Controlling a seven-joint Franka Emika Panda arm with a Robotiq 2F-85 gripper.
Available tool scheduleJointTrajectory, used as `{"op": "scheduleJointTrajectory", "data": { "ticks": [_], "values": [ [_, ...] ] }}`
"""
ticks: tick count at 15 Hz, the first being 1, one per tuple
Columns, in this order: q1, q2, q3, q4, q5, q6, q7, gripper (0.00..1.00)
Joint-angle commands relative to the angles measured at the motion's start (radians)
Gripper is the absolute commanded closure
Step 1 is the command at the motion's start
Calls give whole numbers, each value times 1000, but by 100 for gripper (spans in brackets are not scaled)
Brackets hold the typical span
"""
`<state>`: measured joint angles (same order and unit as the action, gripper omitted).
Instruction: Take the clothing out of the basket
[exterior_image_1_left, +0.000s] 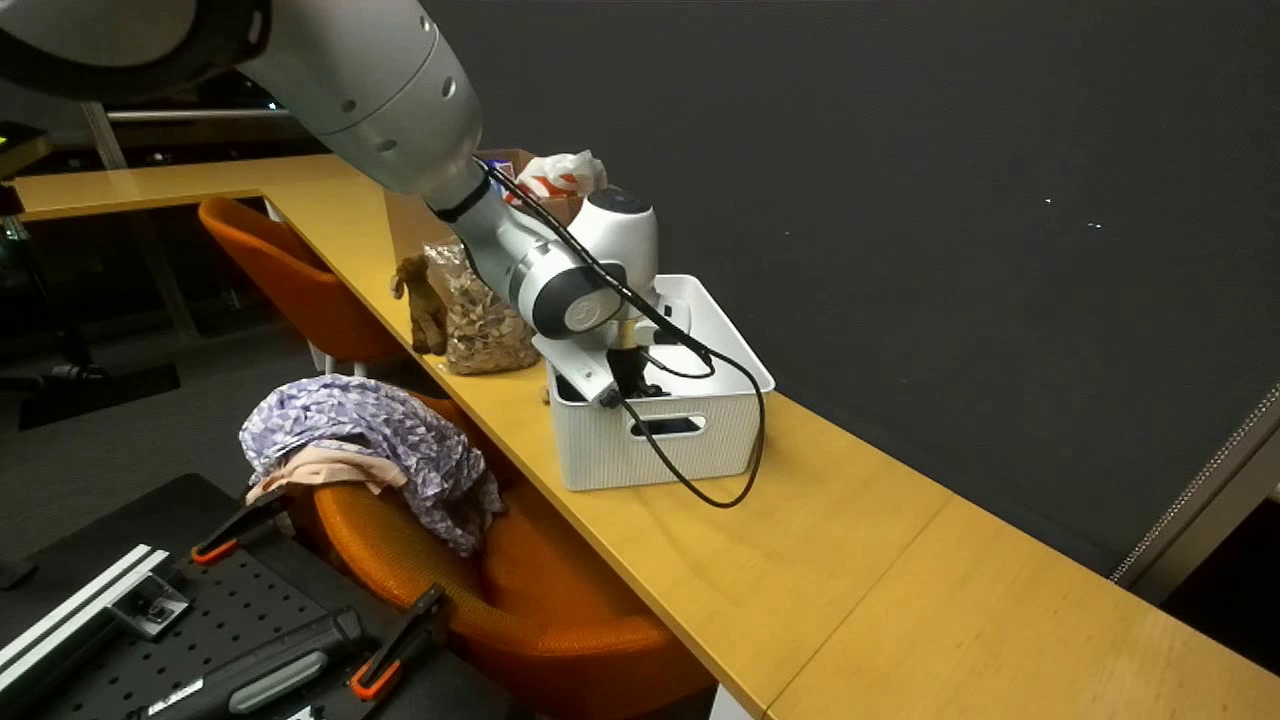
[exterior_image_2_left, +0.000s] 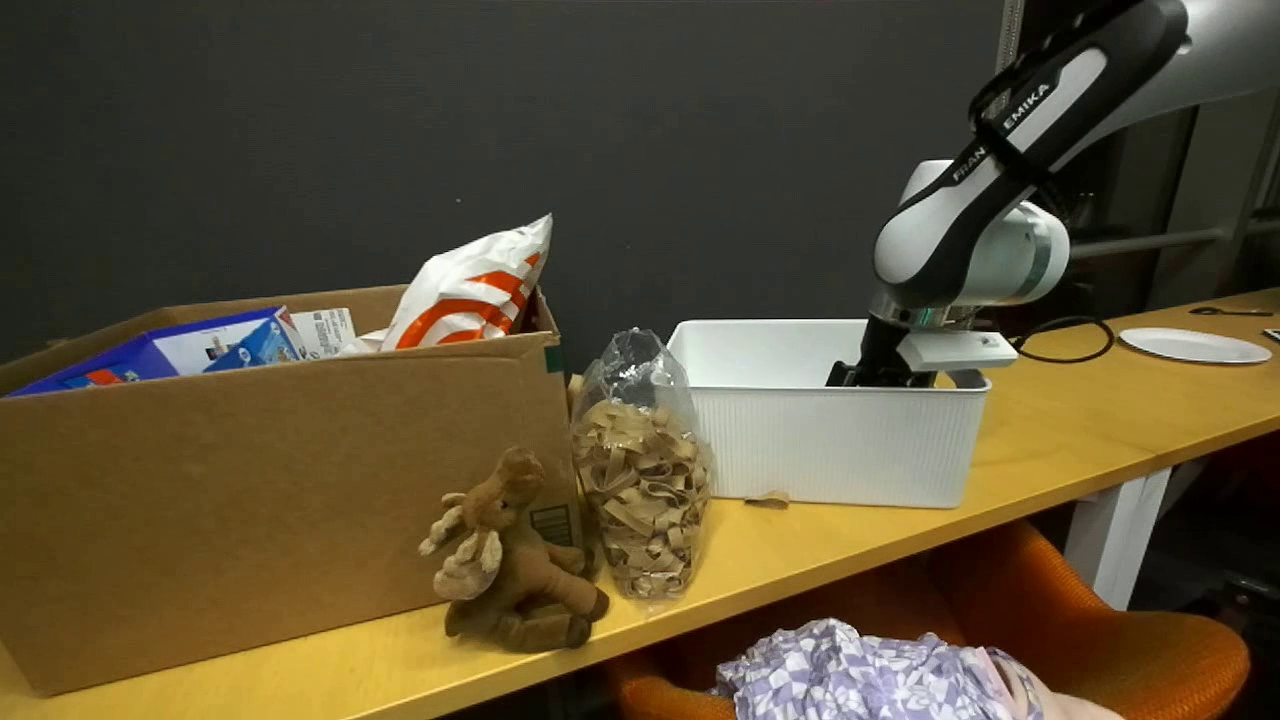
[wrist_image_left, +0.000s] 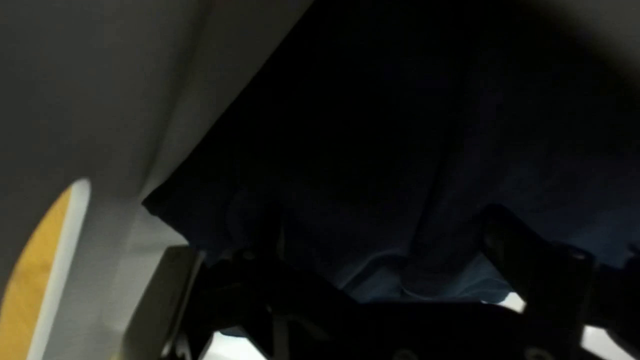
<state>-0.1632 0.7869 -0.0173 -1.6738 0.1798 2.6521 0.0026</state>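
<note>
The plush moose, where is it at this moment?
In an exterior view, the plush moose sits left of centre on the table, in front of the cardboard box, just left of the clear bag of tan strips.

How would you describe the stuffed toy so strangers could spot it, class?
On the yellow table, find the big cardboard box. By its end nearer the white basket sits the stuffed toy, beside a clear bag of tan strips. Unlike its neighbours, it is a brown animal with pale antlers.

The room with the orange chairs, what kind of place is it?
Probably an office or a lab, though I can't be sure: a robot arm reaches into a white basket on a long table, with orange chairs alongside.
</note>
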Motion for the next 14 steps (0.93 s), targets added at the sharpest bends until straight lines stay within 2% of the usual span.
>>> {"op": "scheduleJointTrajectory", "data": {
  "ticks": [1,6,10,12,14],
  "values": [
    [-14,54,6,76,-12,-24,-16,26],
    [-24,75,9,116,-6,-32,-18,65],
    [-23,43,3,96,-4,-32,-4,95],
    [-14,14,-13,74,-12,-34,12,100],
    [-8,-30,-27,42,-17,-37,22,97]
  ]
}}
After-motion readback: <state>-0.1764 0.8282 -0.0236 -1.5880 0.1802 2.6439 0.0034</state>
